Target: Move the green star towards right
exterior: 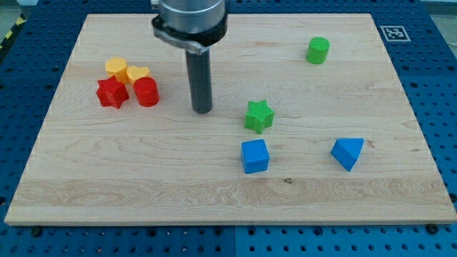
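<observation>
Arm (190,18) cut off by view's top; yellow blocks (126,70) partly hidden behind red blocks (128,92).

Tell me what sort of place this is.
Probably a robotics lab bench: a wooden board rests on a blue perforated table, a fiducial marker sits at the board's corner, and my tip stands left of the green star.

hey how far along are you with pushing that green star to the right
Nothing looks done yet: the green star sits mid-board, just above the blue cube. In hand: my tip stands to the star's left, apart from it, roughly lined up. Left: make contact and push it toward the view's right.
</observation>
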Controlling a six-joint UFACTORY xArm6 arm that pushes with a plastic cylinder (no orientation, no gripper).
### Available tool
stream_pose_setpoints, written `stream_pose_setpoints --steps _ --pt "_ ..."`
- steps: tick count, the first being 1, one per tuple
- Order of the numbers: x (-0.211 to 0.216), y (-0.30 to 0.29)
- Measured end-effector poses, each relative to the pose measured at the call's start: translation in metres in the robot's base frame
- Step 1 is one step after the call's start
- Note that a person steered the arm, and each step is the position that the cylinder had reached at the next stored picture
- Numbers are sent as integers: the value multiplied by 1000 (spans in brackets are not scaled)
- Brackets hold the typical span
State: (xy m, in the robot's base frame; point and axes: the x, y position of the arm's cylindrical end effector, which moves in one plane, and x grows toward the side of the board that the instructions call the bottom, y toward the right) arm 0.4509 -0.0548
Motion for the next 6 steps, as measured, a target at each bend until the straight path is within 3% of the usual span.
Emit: stream_pose_setpoints --steps 1,4,6 --pt "13 2" --pt "13 99" --pt "43 133"
